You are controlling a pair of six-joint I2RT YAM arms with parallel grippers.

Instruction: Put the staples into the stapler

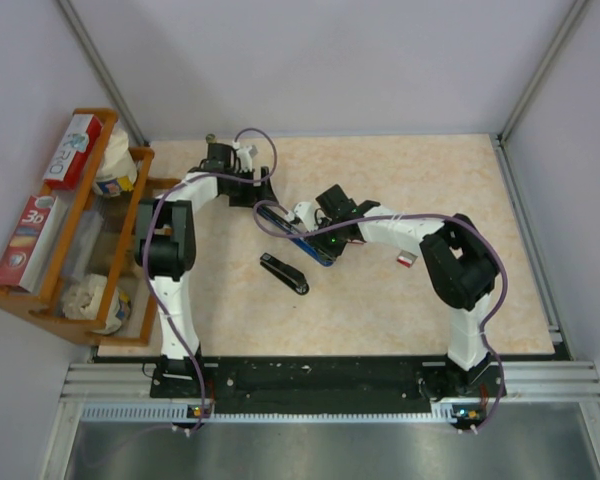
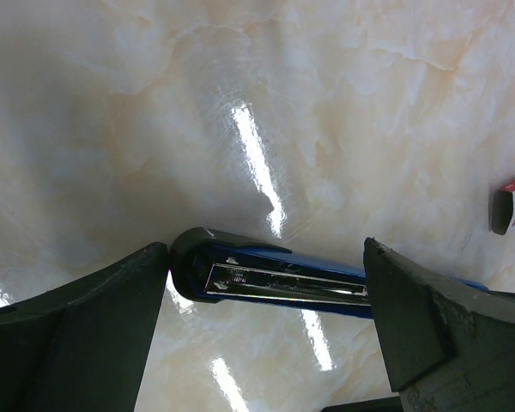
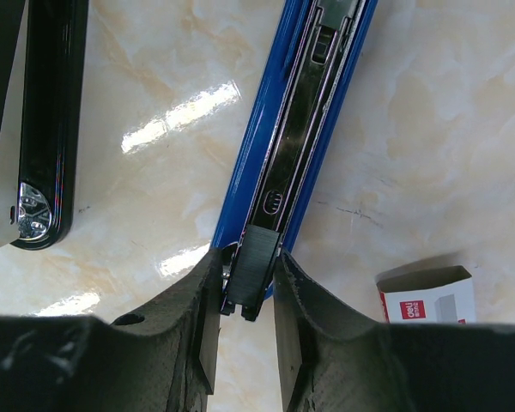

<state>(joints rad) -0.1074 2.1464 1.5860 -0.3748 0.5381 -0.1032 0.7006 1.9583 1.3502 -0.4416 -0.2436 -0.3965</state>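
Note:
A blue stapler (image 1: 292, 232) lies opened on the table, its metal staple channel (image 3: 313, 103) facing up. My right gripper (image 3: 247, 266) is at the channel's near end, fingers shut on a dark ribbed strip of staples (image 3: 257, 253) sitting in the channel mouth. The white and red staples box (image 3: 425, 292) lies open just to the right. My left gripper (image 2: 266, 257) stands wide open, its fingers on either side of the stapler's far black-capped end (image 2: 197, 257) without touching it. In the top view, both grippers, left (image 1: 252, 193) and right (image 1: 322, 246), meet at the stapler.
A black stapler-like bar (image 1: 283, 273) lies on the table just in front of the blue one, also seen at the right wrist view's left edge (image 3: 47, 129). A wooden rack (image 1: 75, 240) with boxes and rolls stands off the table's left side.

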